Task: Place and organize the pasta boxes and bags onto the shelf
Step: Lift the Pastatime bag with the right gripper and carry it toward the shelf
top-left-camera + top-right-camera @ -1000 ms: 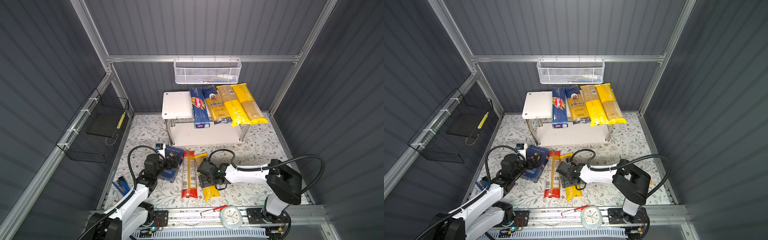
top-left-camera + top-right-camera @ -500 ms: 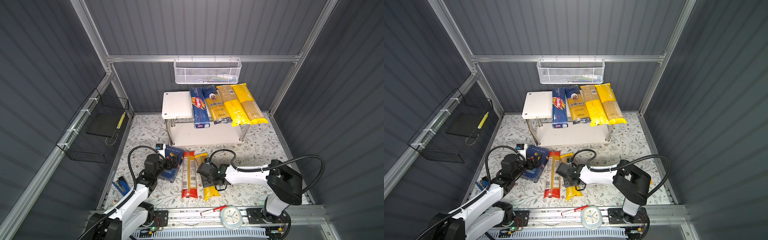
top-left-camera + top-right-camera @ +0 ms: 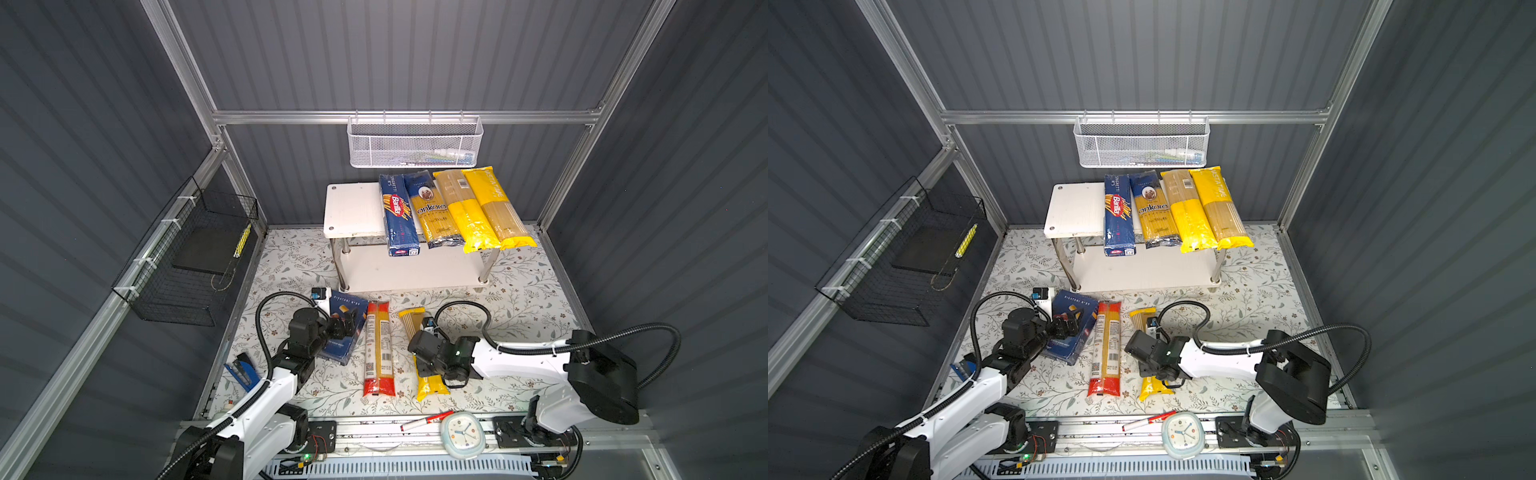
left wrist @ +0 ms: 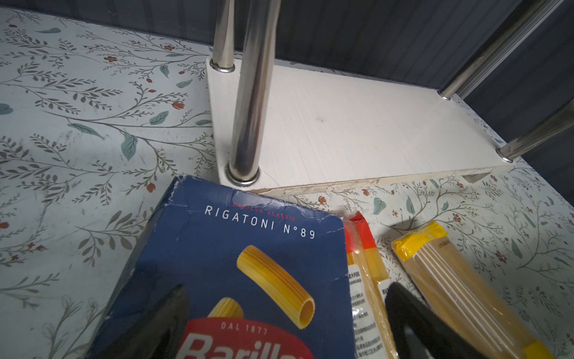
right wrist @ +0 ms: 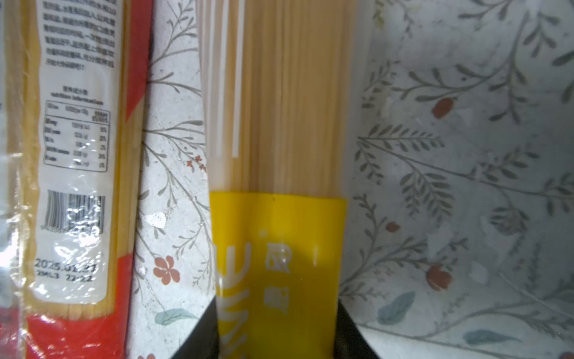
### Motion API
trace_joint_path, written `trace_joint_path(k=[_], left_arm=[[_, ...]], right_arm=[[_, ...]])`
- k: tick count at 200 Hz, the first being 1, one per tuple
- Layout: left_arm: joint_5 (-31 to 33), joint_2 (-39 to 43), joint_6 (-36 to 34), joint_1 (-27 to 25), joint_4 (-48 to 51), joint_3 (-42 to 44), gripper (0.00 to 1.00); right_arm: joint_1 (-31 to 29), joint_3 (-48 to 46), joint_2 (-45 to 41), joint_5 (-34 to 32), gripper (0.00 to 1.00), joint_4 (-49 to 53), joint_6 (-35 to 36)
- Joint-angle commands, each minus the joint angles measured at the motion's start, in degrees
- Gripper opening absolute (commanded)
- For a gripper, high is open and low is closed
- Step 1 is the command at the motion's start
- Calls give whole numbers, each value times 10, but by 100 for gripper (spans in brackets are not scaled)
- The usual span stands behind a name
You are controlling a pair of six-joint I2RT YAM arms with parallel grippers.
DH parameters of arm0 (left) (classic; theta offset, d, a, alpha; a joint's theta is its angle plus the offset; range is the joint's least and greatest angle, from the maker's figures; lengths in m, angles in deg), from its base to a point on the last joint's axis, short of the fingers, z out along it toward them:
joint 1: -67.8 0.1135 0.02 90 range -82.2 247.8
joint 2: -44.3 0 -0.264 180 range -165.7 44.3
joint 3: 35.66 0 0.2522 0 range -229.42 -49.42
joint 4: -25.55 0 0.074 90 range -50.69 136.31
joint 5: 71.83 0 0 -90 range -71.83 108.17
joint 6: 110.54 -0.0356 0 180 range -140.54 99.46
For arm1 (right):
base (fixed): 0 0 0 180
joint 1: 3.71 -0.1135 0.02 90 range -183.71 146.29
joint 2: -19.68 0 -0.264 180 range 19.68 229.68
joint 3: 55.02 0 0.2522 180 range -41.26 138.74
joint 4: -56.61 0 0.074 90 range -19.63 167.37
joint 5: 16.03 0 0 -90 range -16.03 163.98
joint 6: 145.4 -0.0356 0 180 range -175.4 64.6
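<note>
Now I had closed the right pincer (image 5: 276,338) on the yellow bag (image 5: 276,233), still lying on the tabletop (image 5: 450,155) before the shelf (image 3: 353,208), ready for lifting; the left pincer (image 4: 287,290) hung open.

A white mesh basket (image 3: 415,143) hangs on the back wall, a black wire basket (image 3: 187,266) on the left wall. A blue tool (image 3: 243,371) lies at the floral worktop's (image 3: 291,266) left edge; a clock (image 3: 462,432) and a red-and-white pen (image 3: 426,420) rest on the front rail (image 3: 365,432).
</note>
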State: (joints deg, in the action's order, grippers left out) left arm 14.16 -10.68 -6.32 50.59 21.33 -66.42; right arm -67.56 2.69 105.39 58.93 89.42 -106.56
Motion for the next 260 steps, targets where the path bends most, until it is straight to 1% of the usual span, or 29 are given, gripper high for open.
trace_joint_path(k=[1,41,82,94,100,109,116,138,152,160,165,181,205,237,260], left_arm=[[3,4,-1,-1,5,-18,100],[5,6,-2,-1,5,-17,100],[3,3,-1,-1,3,-17,100],[2,2,-1,-1,2,-18,100],[2,2,-1,-1,2,-17,100],[2,3,-1,-1,2,-17,100],[2,3,-1,-1,2,-17,100],[3,3,-1,-1,3,-17,100],[3,2,-1,-1,2,-17,100],[3,2,-1,-1,1,-17,100],[3,1,-1,-1,1,-17,99],[2,0,-1,-1,2,-18,100],[2,1,-1,-1,1,-17,100],[2,2,-1,-1,2,-17,100],[3,3,-1,-1,1,-16,100]], right_arm=[[-1,-9,-44,-53,9,-41,-7],[-1,-41,-120,-100,0,-61,0],[0,-62,-185,-144,0,-42,9],[10,-68,-191,-134,0,-38,15],[15,-69,-190,-123,4,-33,14],[19,-71,-186,-113,6,-28,14],[20,-72,-183,-106,11,-28,16],[20,-70,-172,-85,42,-17,24],[20,-66,-166,-77,55,-3,31],[20,-65,-162,-75,69,4,35],[21,-64,-158,-74,76,7,37],[21,-63,-144,-68,88,12,48],[26,-50,-100,-54,99,21,61],[37,-29,-39,-36,99,12,86],[42,-23,-18,-23,99,-11,98]])
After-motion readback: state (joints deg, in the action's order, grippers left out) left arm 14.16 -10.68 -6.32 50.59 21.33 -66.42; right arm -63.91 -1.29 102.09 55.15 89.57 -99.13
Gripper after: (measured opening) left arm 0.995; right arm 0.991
